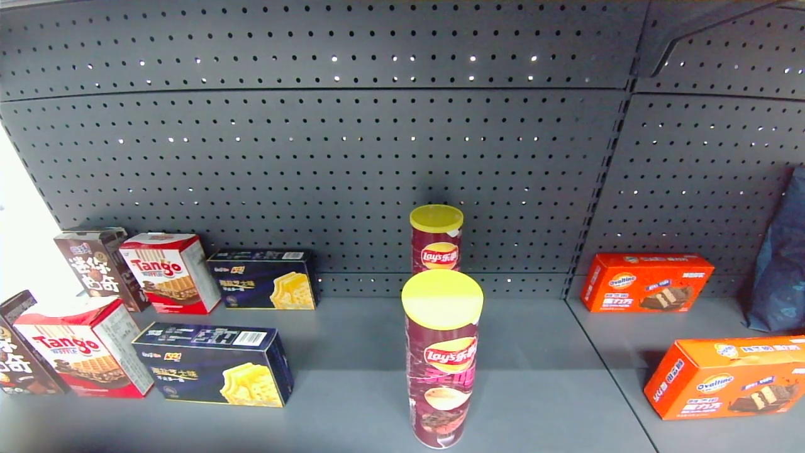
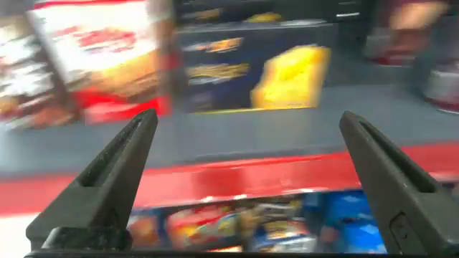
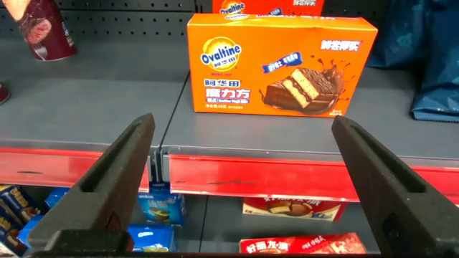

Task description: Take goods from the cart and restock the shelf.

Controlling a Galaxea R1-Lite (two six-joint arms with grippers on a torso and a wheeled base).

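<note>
Two maroon chip cans with yellow lids stand on the grey shelf (image 1: 534, 377), the front can (image 1: 443, 358) ahead of the back can (image 1: 436, 239). My left gripper (image 2: 249, 117) is open with nothing in it, in front of the shelf's red edge (image 2: 237, 179), facing a dark blue box (image 2: 251, 68) and a red wafer box (image 2: 107, 57). My right gripper (image 3: 244, 120) is open and holds nothing, before the red shelf edge (image 3: 258, 175), facing an orange box (image 3: 280, 64). A chip can's base (image 3: 46, 29) stands farther along the shelf.
Red wafer boxes (image 1: 82, 352), dark blue boxes (image 1: 217, 365) and brown boxes (image 1: 97, 264) line the shelf's left. Two orange boxes (image 1: 644, 282) sit on the right, beside a blue bag (image 1: 783, 264). Packaged goods (image 3: 287, 244) fill the lower shelf. A pegboard (image 1: 377, 157) backs the shelf.
</note>
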